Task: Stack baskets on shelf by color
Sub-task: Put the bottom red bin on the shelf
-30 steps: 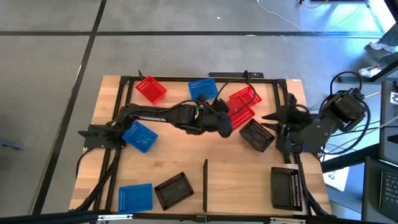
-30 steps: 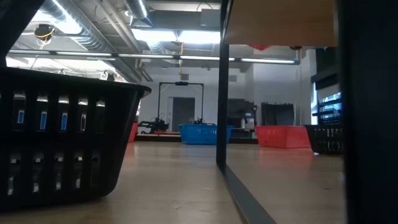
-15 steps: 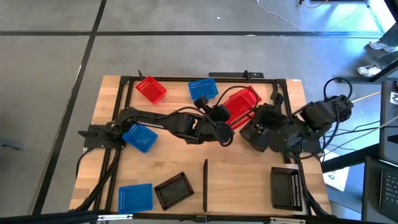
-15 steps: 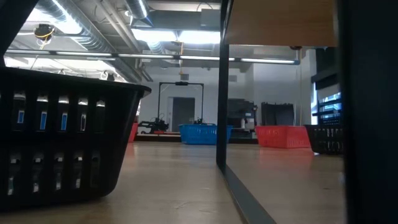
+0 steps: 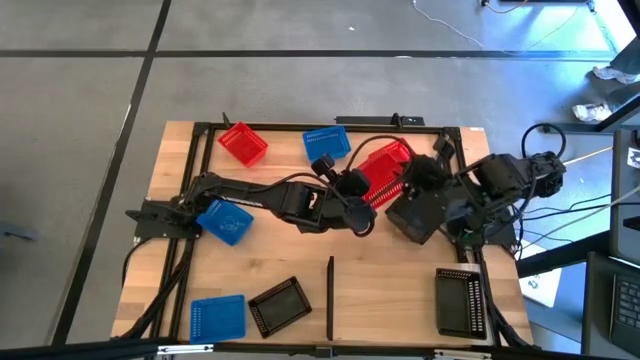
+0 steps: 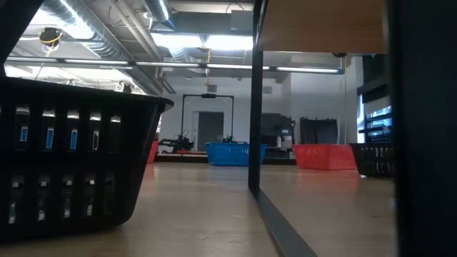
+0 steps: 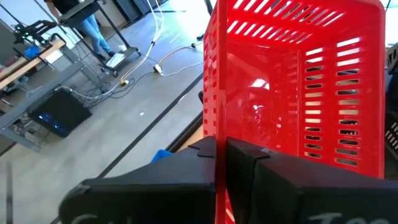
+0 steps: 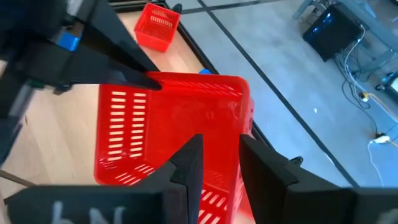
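The step in hand looked like a two-arm handling of one red basket near the far edge of the table, right of its middle. The left gripper was clenched on that basket's wall: in the left wrist view the thin red rim ran straight between the two dark fingers, which pressed against it from both sides. The basket was tilted up off the wood, not lying flat.

The right gripper had its jaws spread and not yet grasping. In the right wrist view the basket's near wall sat in the gap between the fingers, close to them, though contact could not be told. A black basket lay just beside that gripper, nearer the front.

My reading is that the next move called for the right jaws to shut on the red wall, so the basket could be passed over or steadied and carried to the shelf at the front right (beside the thin black bar), where another black basket already lay. Other baskets were scattered: a red one and a blue one by the far edge, more blue toward the left.
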Available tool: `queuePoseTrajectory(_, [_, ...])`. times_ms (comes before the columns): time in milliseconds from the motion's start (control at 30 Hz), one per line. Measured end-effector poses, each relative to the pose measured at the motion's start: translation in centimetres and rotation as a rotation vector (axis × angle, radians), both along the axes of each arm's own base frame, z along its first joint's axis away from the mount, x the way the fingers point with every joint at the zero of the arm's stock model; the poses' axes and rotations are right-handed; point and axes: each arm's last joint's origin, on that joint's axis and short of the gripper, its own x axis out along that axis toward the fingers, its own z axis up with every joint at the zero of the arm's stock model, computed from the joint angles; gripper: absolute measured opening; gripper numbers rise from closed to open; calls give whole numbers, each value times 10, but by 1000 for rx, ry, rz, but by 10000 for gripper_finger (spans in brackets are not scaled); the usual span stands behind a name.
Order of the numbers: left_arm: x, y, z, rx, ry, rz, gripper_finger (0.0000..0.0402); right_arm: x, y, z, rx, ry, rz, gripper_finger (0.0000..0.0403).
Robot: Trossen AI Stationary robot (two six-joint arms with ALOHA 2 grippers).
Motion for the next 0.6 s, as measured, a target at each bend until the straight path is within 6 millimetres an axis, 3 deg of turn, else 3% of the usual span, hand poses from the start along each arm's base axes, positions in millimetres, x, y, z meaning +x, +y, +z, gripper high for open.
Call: queuePoseTrajectory(600, [-3, -13, 3, 51, 10, -8, 0, 7, -24, -2, 87, 33, -69, 97])
